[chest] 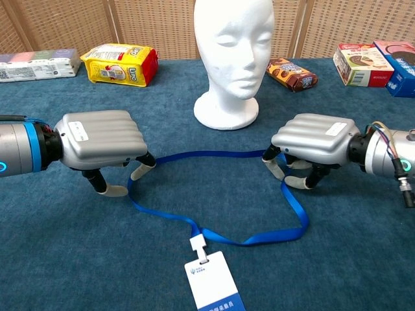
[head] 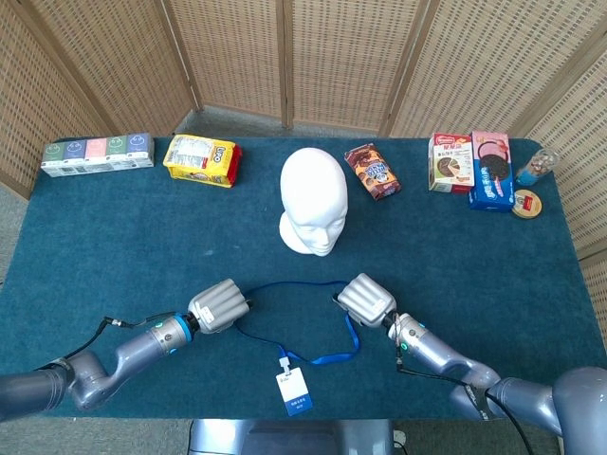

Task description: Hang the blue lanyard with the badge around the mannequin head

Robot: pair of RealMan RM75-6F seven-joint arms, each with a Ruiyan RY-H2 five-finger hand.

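Blue table: lanyard [chest: 214,194] loop lies crosswise, badge [chest: 213,280] nearest; both hands' fingers' grip unclear

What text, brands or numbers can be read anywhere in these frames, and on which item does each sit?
"Lipo": yellow snack bag, dark lettering, partly readable in the chest view.
Badge: print on its blue band, too small to read.
Brown cookie pack: lettering blurred.
Boxes at the right: print unreadable.
Row of small cartons at the left: symbols only, unreadable.
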